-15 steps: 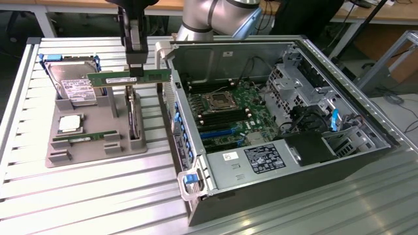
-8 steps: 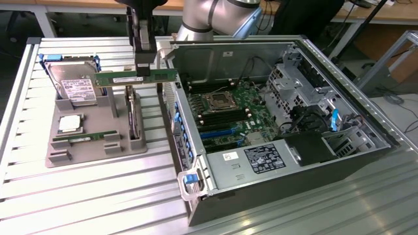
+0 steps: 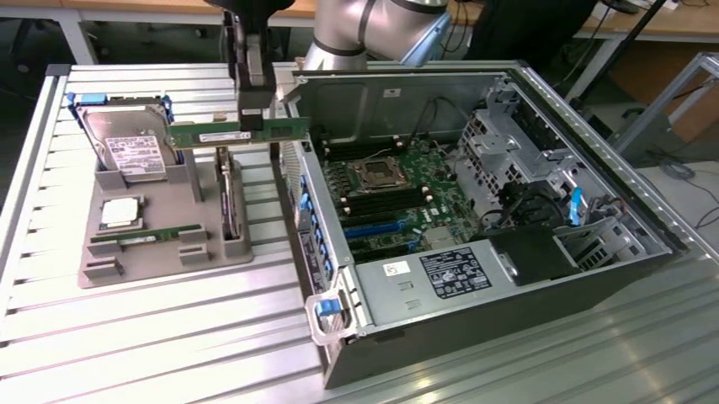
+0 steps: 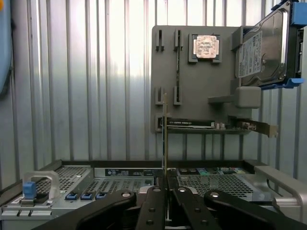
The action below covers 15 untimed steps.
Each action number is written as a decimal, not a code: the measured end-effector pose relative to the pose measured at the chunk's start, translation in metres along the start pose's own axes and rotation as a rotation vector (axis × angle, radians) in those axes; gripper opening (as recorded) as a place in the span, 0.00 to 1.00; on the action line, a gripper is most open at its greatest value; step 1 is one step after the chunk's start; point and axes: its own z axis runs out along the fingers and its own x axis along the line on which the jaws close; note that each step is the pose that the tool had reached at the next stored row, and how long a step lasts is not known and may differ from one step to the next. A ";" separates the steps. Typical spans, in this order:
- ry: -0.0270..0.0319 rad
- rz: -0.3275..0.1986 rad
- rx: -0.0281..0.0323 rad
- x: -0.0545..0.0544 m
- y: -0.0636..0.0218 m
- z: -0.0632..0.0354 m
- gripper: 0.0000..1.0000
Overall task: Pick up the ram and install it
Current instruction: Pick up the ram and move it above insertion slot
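Gripping the ram (image 3: pixel 208 134) with the gripper (image 3: pixel 254 124), closed on the upper long edge near the middle of the stick. Held in the air and level along its length, above the gap between the grey tray (image 3: pixel 168 257) and the open computer case (image 3: pixel 337 278), touching neither. Seen edge-on from the wrist: the ram (image 4: pixel 165 129) as a thin line, rising straight out of the closed gripper (image 4: pixel 166 191).

Probably a narrow hold on a long, thin board. Danger therefore of turning in the grip at any bump, and so of arriving tilted at the slot. One end already near the rim of the case in the exterior view, with both ends reaching well past the gripper: easy to strike the metal wall when going in.

Inside, a crowded motherboard (image 3: pixel 393 198): dark memory slots just beside the processor socket (image 3: pixel 376 172), with cables and a drive cage near. Danger of pressing down with the notch not matched, or slightly beside the slot. Possible result: a bent board, a damaged slot, or one end seated and the other out. State of the slot latches: not possible to tell.

Well apart and in little danger: the second stick (image 3: pixel 146 236) and the hard drive (image 3: pixel 130 143) on the tray.
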 end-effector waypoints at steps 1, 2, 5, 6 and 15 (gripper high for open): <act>-0.0001 0.000 0.0000 0.000 -0.0010 0.0000 0.12; 0.0000 0.000 0.0000 0.000 -0.0018 -0.0001 0.12; 0.0000 0.000 0.0000 0.000 -0.0039 -0.0001 0.12; 0.0000 0.000 0.0000 0.000 -0.0049 -0.0001 0.12; 0.0000 -0.001 0.0000 0.000 -0.0120 -0.0002 0.12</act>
